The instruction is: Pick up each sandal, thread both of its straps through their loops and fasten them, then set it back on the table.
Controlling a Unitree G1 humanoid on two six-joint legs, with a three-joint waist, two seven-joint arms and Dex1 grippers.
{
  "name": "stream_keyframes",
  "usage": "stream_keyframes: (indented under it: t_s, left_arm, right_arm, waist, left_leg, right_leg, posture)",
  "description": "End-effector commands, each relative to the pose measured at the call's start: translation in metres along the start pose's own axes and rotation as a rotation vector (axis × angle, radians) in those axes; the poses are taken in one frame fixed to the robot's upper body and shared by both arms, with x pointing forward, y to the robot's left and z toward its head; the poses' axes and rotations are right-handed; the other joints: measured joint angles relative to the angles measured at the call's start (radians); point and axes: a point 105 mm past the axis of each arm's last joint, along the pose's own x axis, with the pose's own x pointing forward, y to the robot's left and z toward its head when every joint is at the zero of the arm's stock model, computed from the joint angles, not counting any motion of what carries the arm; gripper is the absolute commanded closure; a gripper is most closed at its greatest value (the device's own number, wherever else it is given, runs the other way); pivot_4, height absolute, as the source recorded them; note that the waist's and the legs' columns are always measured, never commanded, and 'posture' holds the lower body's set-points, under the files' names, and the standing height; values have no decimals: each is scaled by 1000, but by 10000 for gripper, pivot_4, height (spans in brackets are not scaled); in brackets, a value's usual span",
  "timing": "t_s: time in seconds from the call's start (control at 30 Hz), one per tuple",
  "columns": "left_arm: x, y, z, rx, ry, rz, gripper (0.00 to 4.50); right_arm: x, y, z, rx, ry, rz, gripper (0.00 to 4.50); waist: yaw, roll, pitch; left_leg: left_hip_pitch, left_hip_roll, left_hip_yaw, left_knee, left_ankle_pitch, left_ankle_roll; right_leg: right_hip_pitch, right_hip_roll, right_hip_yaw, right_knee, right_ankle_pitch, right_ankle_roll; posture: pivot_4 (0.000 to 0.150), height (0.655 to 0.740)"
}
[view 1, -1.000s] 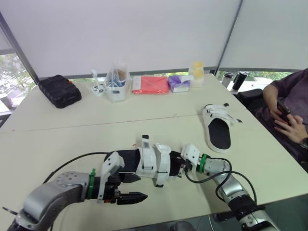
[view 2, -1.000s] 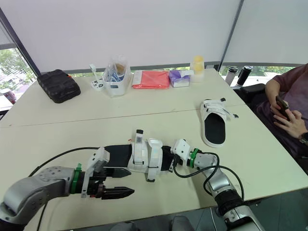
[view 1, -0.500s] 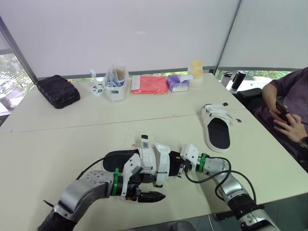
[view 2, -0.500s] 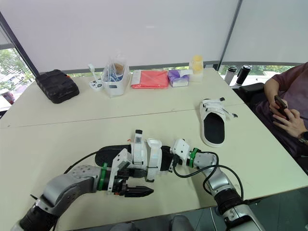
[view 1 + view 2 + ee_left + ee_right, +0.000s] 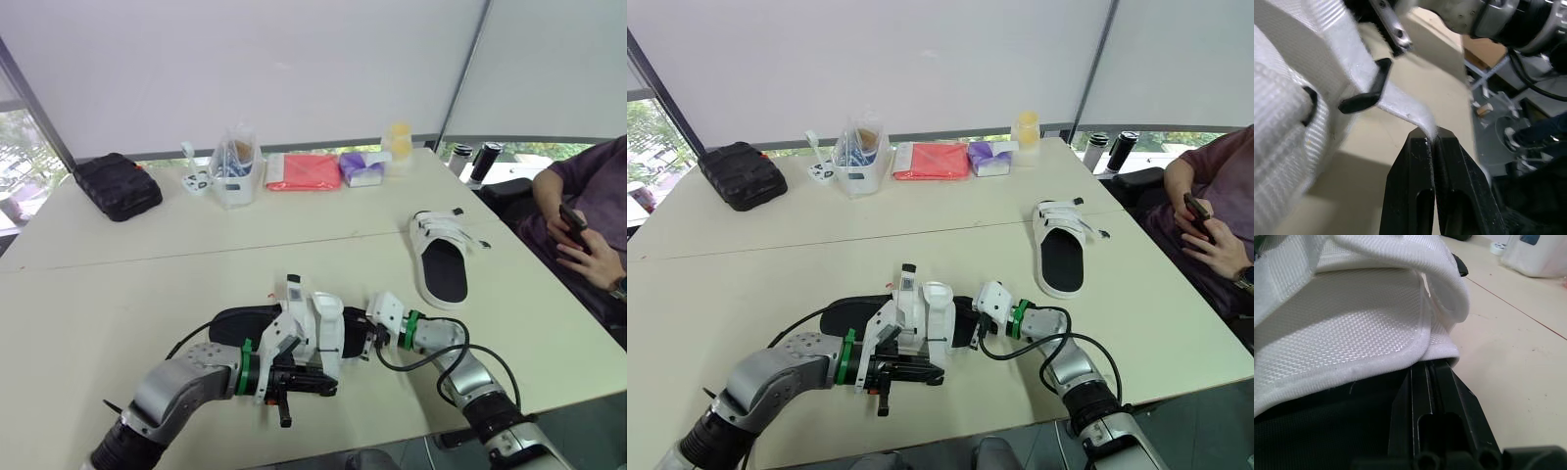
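The near sandal lies low over the front of the table, held between the two grippers. Its white strap runs out through the black loop just ahead of the left gripper, whose jaws are pressed together on the strap's free end. At the sandal's other end, the right gripper has its jaws together, their tips tucked under the edge of the white upper, apparently clamped on the sandal there.

The step in hand looks like drawing this strap through its loop. The next move likely calls for a steady pull away from the loop, then folding the end back to fasten it while the right gripper braces the sandal.

The left wrist view makes the threading and pinch plain. The head views instead place the work, with the second sandal well beyond the right jaws, flat on the table, and a seated person farther off on that side.
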Motion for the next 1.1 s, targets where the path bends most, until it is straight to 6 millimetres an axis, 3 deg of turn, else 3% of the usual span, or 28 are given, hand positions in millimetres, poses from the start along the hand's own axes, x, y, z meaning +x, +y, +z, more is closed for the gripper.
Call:
stream_keyframes:
  t_s: [0.03,0.23,0.47,0.6,0.73,0.9,1.0,1.1]
  left_arm:
    - [-13,-22,8,33,7,-117,43870]
    - [-23,-34,10,9,33,-201,43870]
    - [-6,-3,71,-60,-288,-83,43870]
    - [-6,18,94,-159,-426,-19,43870]
    - [-11,37,106,-238,-515,43,43870]
    - [-9,55,104,-312,-518,121,43870]
    - [-6,56,103,-311,-502,130,35472]
    - [-7,56,103,-300,-501,137,21464]
  right_arm:
    - [-16,45,-75,167,296,126,45000]
    - [-14,40,-75,157,298,129,45000]
    - [-12,40,-75,150,295,133,45000]
    - [-13,41,-76,150,297,133,45000]
    - [-15,42,-77,151,303,132,45000]
    - [-16,42,-77,154,303,123,45000]
    - [-16,42,-77,157,302,118,45000]
    - [-16,42,-77,159,302,115,45000]
  waist:
    - [1,1,1]
    - [-3,1,1]
    - [1,-3,1]
    - [0,-4,2]
    - [2,-4,2]
    - [3,-5,2]
    - [3,-5,2]
    - [2,-5,2]
  left_leg:
    - [0,0,0,0,0,0]
    - [1,0,0,0,0,0]
    - [1,1,0,2,0,0]
    - [2,1,0,2,0,-1]
    - [2,0,0,2,1,-1]
    - [2,0,-1,2,1,-3]
    - [2,0,-1,2,1,-5]
    - [2,0,-1,2,1,-6]
  right_leg:
    - [-3,0,0,0,0,0]
    - [-3,0,0,0,0,0]
    - [-1,0,0,1,0,0]
    - [2,1,0,2,0,0]
    - [1,1,0,2,1,0]
    - [2,1,0,2,1,1]
    - [3,1,0,2,1,1]
    - [3,1,0,2,1,1]
  posture:
    - [1500,7400]
    - [1500,7400]
    - [1500,7400]
    - [1500,7400]
    - [1500,7400]
    - [1500,7400]
    - [1500,7400]
    - [1500,7400]
